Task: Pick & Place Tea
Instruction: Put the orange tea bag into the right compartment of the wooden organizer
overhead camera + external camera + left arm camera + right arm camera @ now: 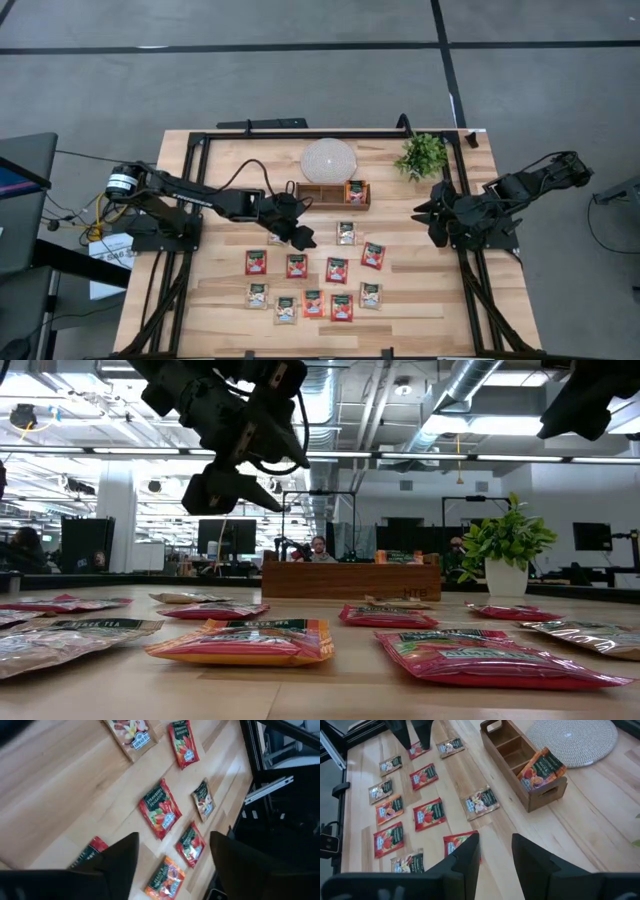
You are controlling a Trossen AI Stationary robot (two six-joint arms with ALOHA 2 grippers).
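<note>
A: Hovering over the table [215, 300], left gripper [300, 236] has fingers spread, nothing in them. Tea sachets [312, 285] lie flat in rows, two stand in the wooden tray [333, 195].
B: Right gripper [440, 222]?
A: Parked at the right side, part-open, empty. One label reads "STRAWBERRY".

Two dark jointed arms [200, 198] with black cables [250, 170]

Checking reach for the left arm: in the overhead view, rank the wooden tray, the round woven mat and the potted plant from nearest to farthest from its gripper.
From the left gripper:
1. Wooden tray, just behind it, mid-table.
2. Round woven mat, behind the tray.
3. Potted plant, far corner on the right arm's side.
</note>
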